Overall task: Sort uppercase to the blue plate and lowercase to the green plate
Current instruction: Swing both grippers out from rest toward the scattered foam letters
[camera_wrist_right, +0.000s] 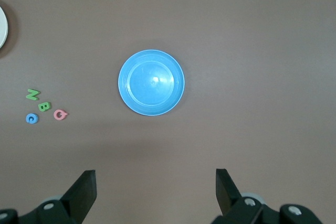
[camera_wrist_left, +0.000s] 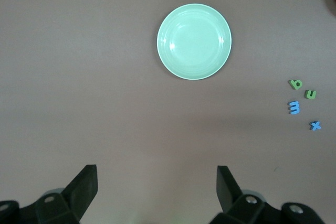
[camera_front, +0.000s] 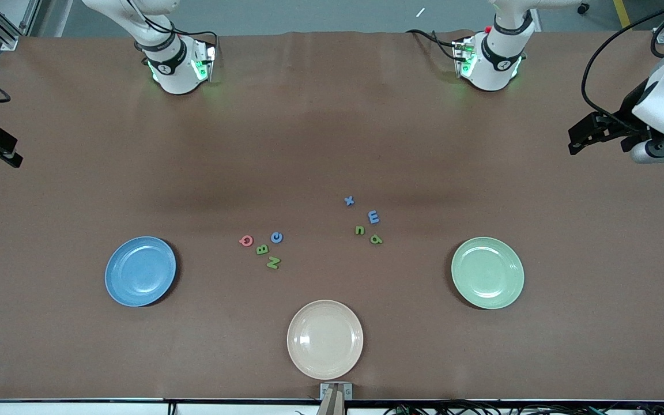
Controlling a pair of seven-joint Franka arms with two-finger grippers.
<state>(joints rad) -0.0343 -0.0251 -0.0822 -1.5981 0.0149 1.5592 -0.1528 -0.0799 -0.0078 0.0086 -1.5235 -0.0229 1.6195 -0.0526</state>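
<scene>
The uppercase letters lie together mid-table: pink Q (camera_front: 246, 241), green B (camera_front: 262, 249), blue C (camera_front: 276, 237), green N (camera_front: 273, 263). The lowercase group lies toward the left arm's end: blue x (camera_front: 349, 200), blue m (camera_front: 373, 217), green n (camera_front: 359, 230) and a green stemmed letter (camera_front: 376, 239). The blue plate (camera_front: 140, 271) and the green plate (camera_front: 487, 272) hold nothing. My left gripper (camera_front: 575, 141) hangs open high over its end of the table, looking down on the green plate (camera_wrist_left: 194, 41). My right gripper (camera_front: 12, 151) hangs open over the other end, above the blue plate (camera_wrist_right: 151, 82).
A cream-beige plate (camera_front: 325, 339) sits near the table's front edge, nearer the camera than both letter groups. The two arm bases (camera_front: 176, 63) (camera_front: 490, 57) stand along the back edge. Brown tabletop surrounds the plates.
</scene>
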